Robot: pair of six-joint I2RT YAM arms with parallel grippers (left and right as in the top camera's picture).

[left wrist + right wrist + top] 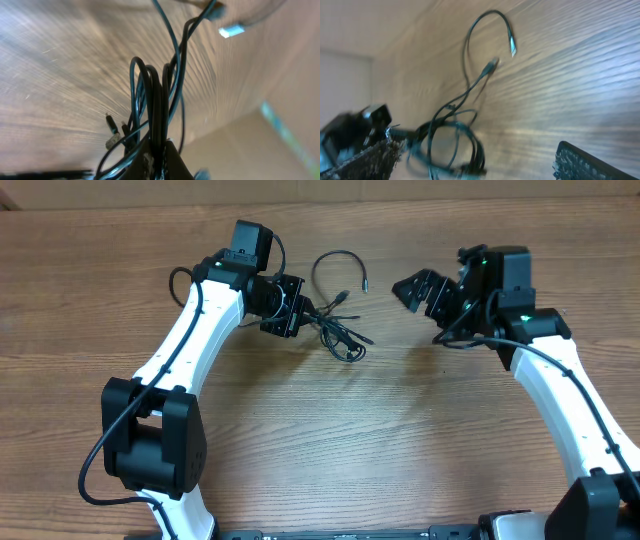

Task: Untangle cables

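While my left claw [288, 308] is clenched on the cables [338, 332], my right claw [415, 292] stands released, its jaws spread wide and holding nothing.

From above, the cables hang as a small dark tangle above the bench [320, 440], right at the tip of my left claw, toward the far middle of the bench. One loop [335, 256] arcs out of the tangle on the far side and ends in a plug [365, 284] that points toward the front of the bench. Bare wood lies between that plug and my right claw, so I touch no cable on that side.

My left wrist camera shows the grip close up. Several strands of the cables [155, 100] rise in tight bends out from between my fingers [172, 162], pinched there with no gap that I can see. Two small plug ends hang beside the strands, low and to the left. Another plug farther off is pale and rectangular.

In my right wrist camera, my two fingers [367, 161] sit at the lower corners, far apart. The cables [455, 131] lie beyond them, and the loop [485, 17] curls away to its plug [513, 49].
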